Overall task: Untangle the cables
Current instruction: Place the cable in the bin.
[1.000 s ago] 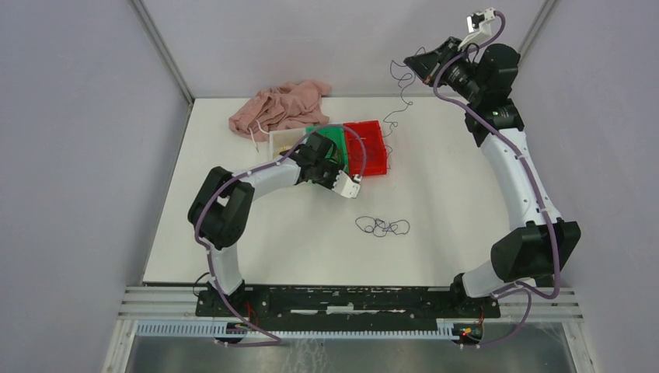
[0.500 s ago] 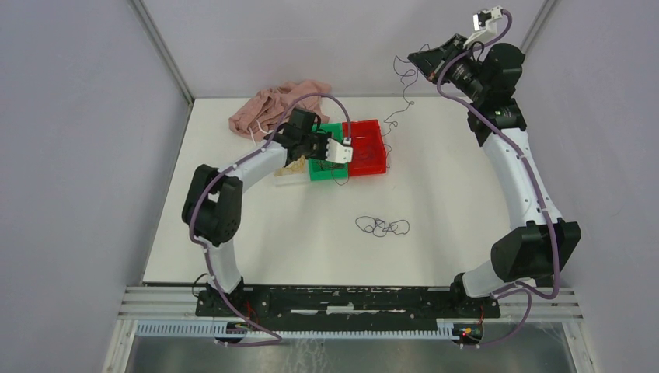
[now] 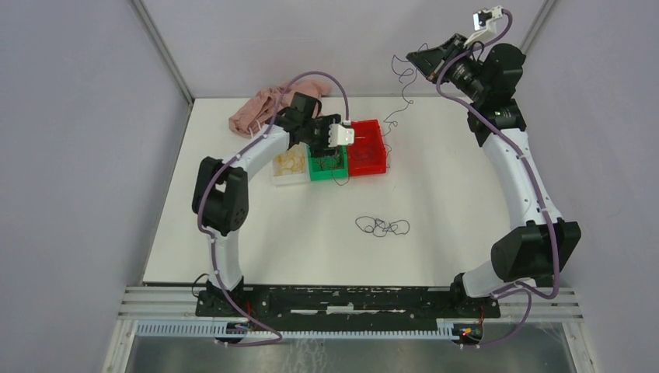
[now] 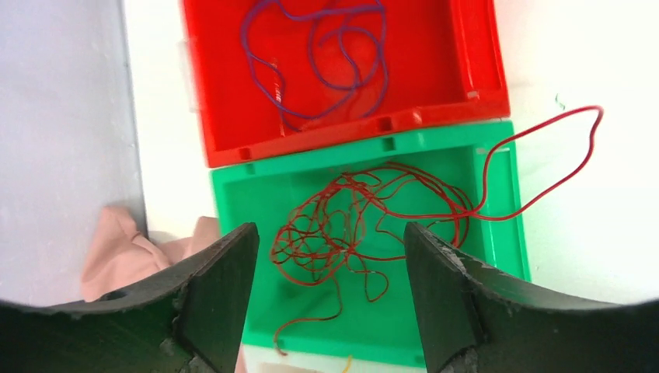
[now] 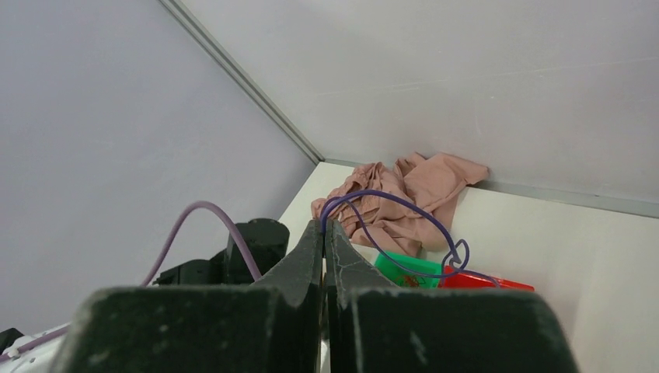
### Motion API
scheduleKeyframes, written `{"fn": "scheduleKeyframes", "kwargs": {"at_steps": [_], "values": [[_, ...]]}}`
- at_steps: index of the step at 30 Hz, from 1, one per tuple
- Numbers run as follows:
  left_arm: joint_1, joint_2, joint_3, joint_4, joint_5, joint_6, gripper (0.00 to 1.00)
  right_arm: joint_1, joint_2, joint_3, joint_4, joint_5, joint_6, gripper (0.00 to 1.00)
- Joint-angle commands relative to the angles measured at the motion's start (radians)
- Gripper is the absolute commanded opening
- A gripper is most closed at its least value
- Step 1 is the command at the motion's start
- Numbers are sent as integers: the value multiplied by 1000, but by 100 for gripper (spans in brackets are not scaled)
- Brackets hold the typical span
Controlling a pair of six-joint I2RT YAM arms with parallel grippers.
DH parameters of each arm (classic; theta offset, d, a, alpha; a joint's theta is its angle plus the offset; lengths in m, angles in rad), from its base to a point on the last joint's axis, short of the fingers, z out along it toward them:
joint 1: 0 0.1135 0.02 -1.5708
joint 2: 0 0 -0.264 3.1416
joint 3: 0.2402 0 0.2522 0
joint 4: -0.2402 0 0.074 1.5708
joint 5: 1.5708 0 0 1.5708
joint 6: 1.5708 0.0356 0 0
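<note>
Top external view, from my left: a pink garment [image 3: 260, 110] lies bunched at the far edge of the table [image 3: 233, 233]. Just beside it sit 3 bins in a row. First is a clear bin [image 3: 277, 175] holding yellowish cable [image 3: 291, 159]. My left gripper [image 4: 326, 237] hovers over the green bin [image 4: 501, 233], jaws spread wide with nothing between them. A red cable [image 4: 342, 225] lies curled inside it, 1 loop spilling over the wall onto the table. A purple cable [image 4: 319, 54] coils in the red bin [image 4: 470, 62]. A dark tangle [image 3: 382, 227] lies alone nearer the arms. Far right and raised high, my right gripper [image 5: 324, 225] is clamped on a purple strand [image 5: 388, 203] that hangs toward the red bin.
</note>
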Motion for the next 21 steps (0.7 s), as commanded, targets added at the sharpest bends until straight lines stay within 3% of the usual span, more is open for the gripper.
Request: {"fn": "scheduleKeyframes", "kwargs": {"at_steps": [1, 5, 9, 16, 21], "values": [[62, -80, 142, -148, 204, -208, 78, 6, 12, 105, 90, -57, 51, 0], [159, -128, 104, -52, 211, -462, 78, 61, 48, 260, 93, -81, 78, 0], [269, -181, -26, 86, 139, -658, 76, 159, 90, 387, 1, -77, 19, 0], [349, -275, -286, 151, 110, -705, 63, 236, 163, 518, -71, -57, -23, 0], [351, -296, -410, 202, 102, -676, 61, 244, 159, 514, -127, -30, -80, 0]]}}
